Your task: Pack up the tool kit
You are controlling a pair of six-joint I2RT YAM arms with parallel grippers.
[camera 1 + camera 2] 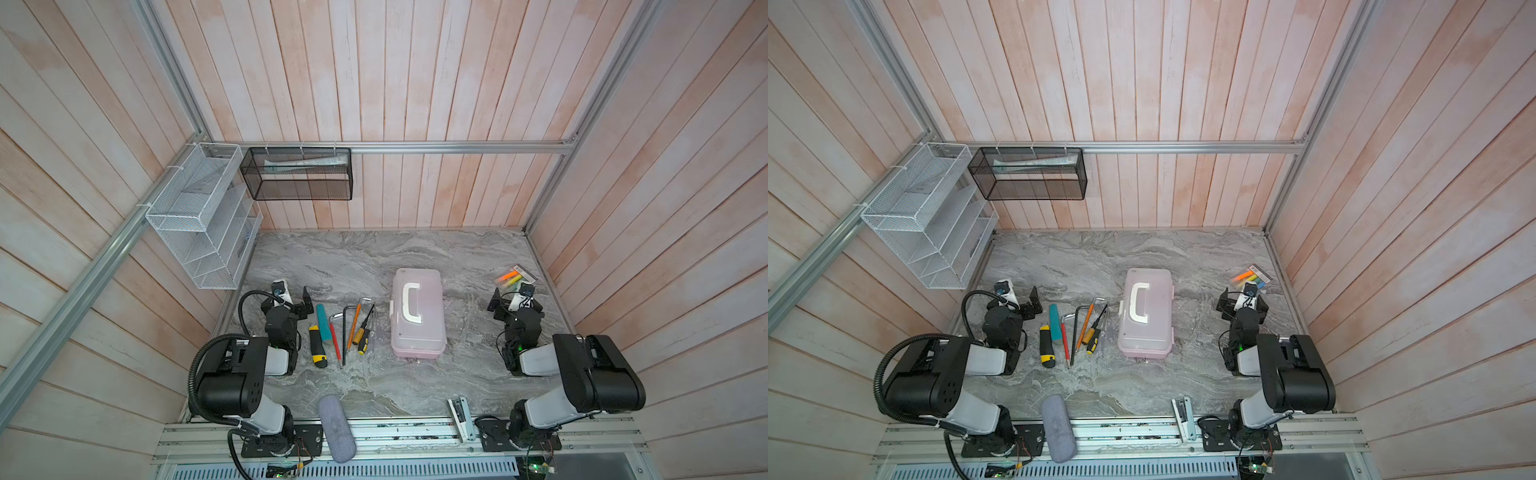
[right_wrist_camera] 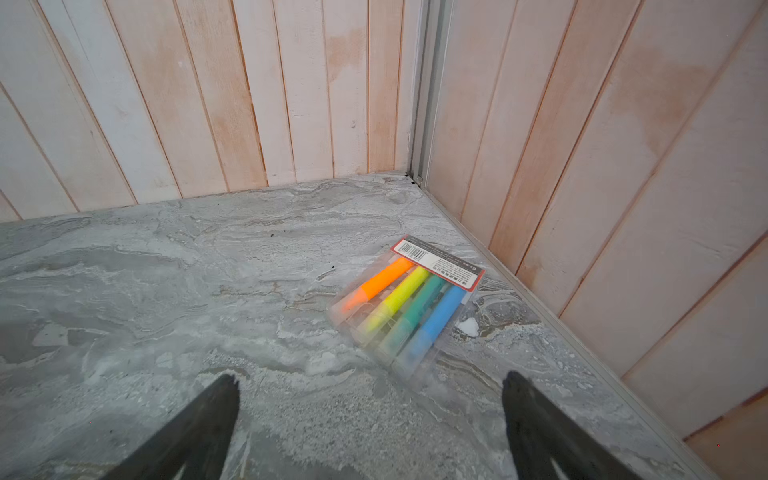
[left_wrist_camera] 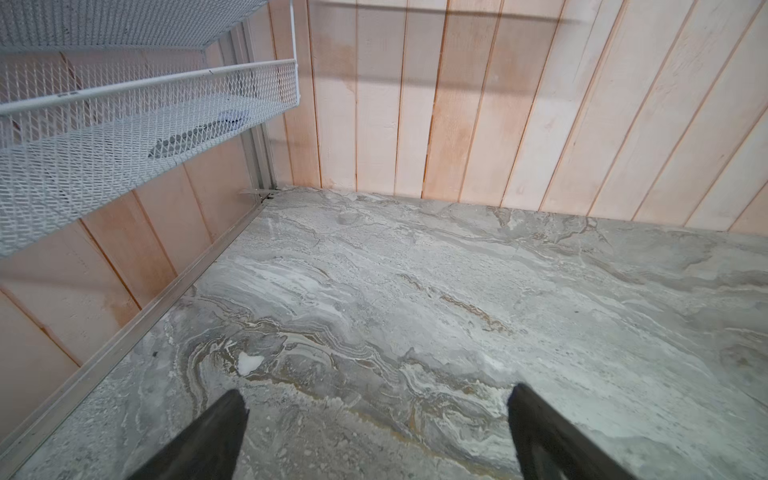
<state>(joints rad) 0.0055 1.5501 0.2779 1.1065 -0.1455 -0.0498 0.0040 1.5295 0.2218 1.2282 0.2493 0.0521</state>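
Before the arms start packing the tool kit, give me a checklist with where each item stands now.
1. Left claw open and empty: ok.
2. Right claw open and empty: ok.
3. Box open for packing: not ok, lid shut.
4. Tools lying free on the table beside the box: ok.
5. Room inside the box for all tools: cannot tell.
6. Highlighters apart from the tools: ok.
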